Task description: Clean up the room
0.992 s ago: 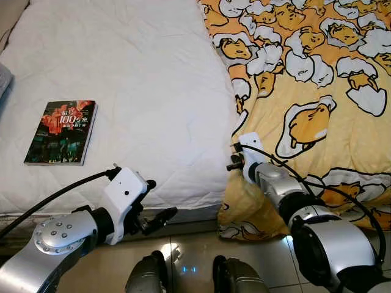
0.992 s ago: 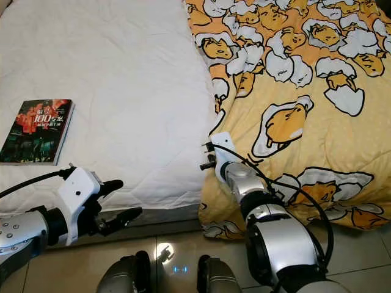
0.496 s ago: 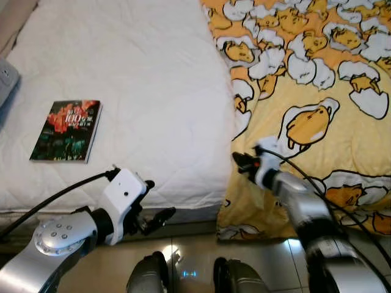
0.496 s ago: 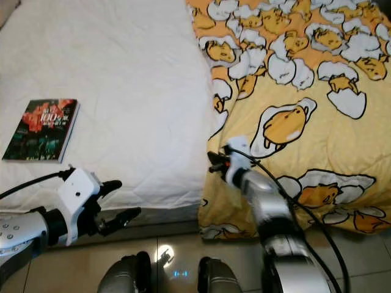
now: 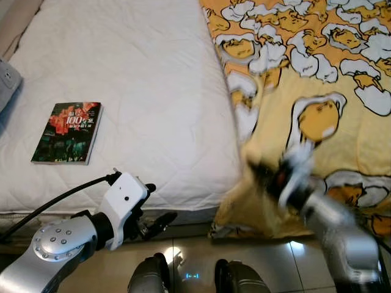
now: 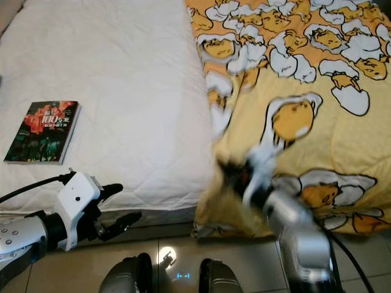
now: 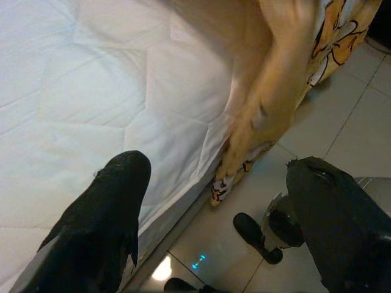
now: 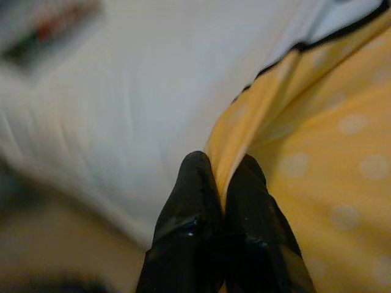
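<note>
White quilted mattress [image 5: 153,91] fills the left side; book [image 5: 66,132] lies flat near its left edge. Yellow duvet [image 5: 330,73] covers the right side, its edge draped to the tiled floor [image 5: 183,262]. Right gripper [image 8: 221,183] is clamped on the duvet's hem at the bed's near edge; arm blurred. Left gripper [image 5: 160,220] hovers wide apart beside the mattress front, empty. Judgement: duvet is soft, light and limp, will sag and drag; hold at the hem or a corner.

A white quilted mattress [image 5: 140,91] lies just ahead of the left gripper [image 5: 157,203]; glossy floor tiles [image 5: 194,255] lie beneath it.
</note>
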Motion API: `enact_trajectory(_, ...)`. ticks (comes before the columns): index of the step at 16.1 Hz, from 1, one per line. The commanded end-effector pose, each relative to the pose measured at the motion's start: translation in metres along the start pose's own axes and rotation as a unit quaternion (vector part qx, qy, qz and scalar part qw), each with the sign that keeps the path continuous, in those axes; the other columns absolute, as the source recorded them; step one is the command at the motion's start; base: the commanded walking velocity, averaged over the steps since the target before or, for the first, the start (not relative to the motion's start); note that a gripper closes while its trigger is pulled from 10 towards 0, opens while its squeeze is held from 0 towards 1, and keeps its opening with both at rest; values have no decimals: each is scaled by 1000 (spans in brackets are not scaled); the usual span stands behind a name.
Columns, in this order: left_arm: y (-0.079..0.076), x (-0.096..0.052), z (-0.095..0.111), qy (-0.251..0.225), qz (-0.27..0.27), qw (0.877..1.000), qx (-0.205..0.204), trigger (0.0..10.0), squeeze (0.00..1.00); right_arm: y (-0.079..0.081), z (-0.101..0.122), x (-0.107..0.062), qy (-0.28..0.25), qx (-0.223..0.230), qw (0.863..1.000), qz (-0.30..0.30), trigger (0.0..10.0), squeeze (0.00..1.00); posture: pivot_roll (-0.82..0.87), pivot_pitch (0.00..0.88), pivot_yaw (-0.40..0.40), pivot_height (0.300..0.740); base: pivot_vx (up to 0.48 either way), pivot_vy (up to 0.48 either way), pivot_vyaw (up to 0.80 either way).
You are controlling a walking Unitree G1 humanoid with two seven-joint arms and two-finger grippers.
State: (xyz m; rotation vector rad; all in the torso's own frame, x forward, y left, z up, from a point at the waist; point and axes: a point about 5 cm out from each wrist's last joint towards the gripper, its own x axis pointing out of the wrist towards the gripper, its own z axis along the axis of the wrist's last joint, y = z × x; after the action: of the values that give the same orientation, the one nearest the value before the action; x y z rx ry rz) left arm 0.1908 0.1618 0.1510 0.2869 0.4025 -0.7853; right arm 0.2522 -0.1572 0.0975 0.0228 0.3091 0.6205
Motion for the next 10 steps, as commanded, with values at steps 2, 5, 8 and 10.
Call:
enact_trajectory(2,-2,1,-3,8,-10,1000,0,10000,0,26,-41,10,94,-8,995,40,10000,0,78,177,20,740,0,0,0)
enact_trajectory(5,2,2,-6,14,1,1000,5,10000,0,33,-50,24,104,12,994,28,10000,1000,86,177,14,740,0,0,0)
enact_trajectory(8,7,0,-6,15,13,1000,9,10000,0,45,-42,30,79,37,995,53,10000,1000,87,170,9,740,0,0,0)
enact_trajectory(10,7,0,-7,15,14,1000,8,10000,0,45,-43,25,85,33,994,56,10000,1000,81,162,6,740,0,0,0)
